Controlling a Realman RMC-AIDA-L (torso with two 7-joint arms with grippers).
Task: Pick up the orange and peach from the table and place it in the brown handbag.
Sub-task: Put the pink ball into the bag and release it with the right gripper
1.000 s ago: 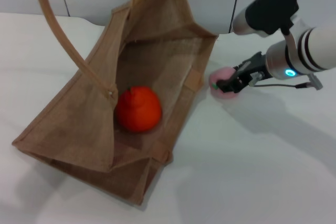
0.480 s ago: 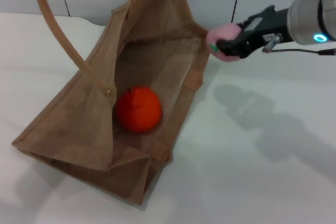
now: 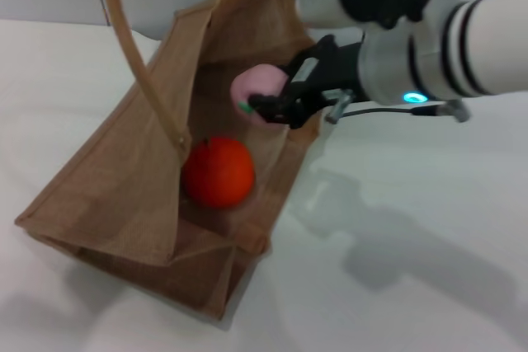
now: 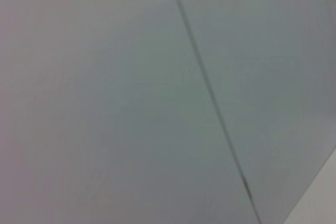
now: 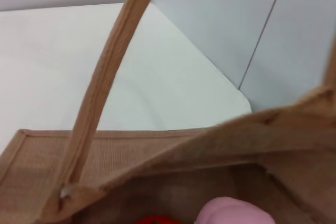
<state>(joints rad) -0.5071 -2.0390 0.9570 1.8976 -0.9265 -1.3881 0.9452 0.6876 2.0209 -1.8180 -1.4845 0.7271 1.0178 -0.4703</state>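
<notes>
The right gripper (image 3: 266, 108) reaches over the open mouth of the bag (image 3: 124, 195), its jaws clenched on the peach (image 3: 256, 88), which sits at their tip, off the desk (image 3: 429, 269) and above the bag's inside. Below the jaws and a little to their left, the orange (image 3: 218, 171) lies on the bag's floor, well apart from them. The bag's near handle (image 5: 105, 82) arches up beside the peach (image 5: 231, 212). The left gripper is out of sight

Brown handbag (image 3: 124, 195) on white table (image 3: 412, 286)
</notes>
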